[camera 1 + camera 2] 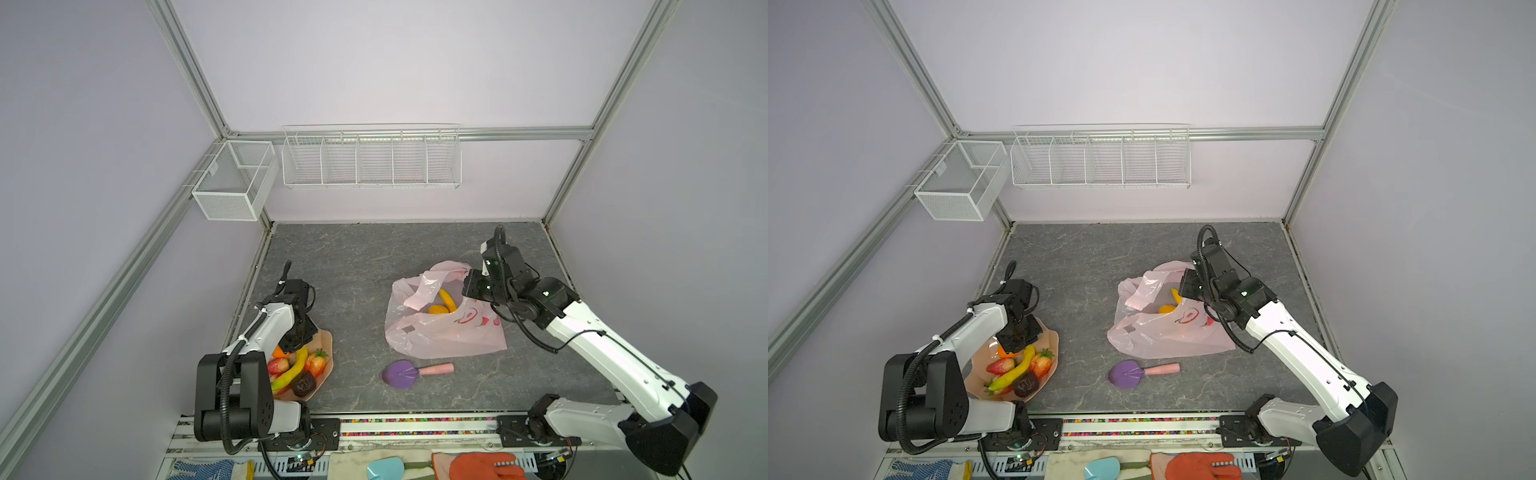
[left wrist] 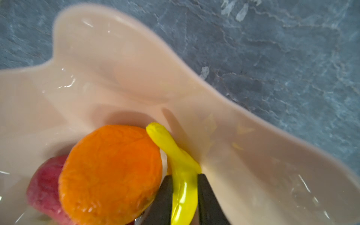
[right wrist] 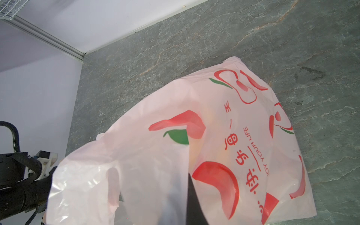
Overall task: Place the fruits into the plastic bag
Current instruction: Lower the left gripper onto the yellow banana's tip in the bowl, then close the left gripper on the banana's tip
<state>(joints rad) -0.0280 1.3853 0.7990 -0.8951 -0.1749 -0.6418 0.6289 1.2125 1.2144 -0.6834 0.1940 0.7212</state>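
Grey stone tabletop; banana diagonal in bowl, tip rearward

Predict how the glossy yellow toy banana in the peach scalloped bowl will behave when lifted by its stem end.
Likely slippery: the glossy yellow toy banana shines inside the left gripper. Held near one end, it may pivot downward. As it rises, it could nudge the round orange fruit beside it.

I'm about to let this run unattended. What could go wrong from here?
1. The left gripper pinches the banana near its stem end, so the long fruit may swing or slip when lifted from the bowl.
2. The orange fruit sits right beside the banana and may be dragged out.
3. The right gripper holds only an edge of the plastic bag; if it slips, the mouth may collapse.
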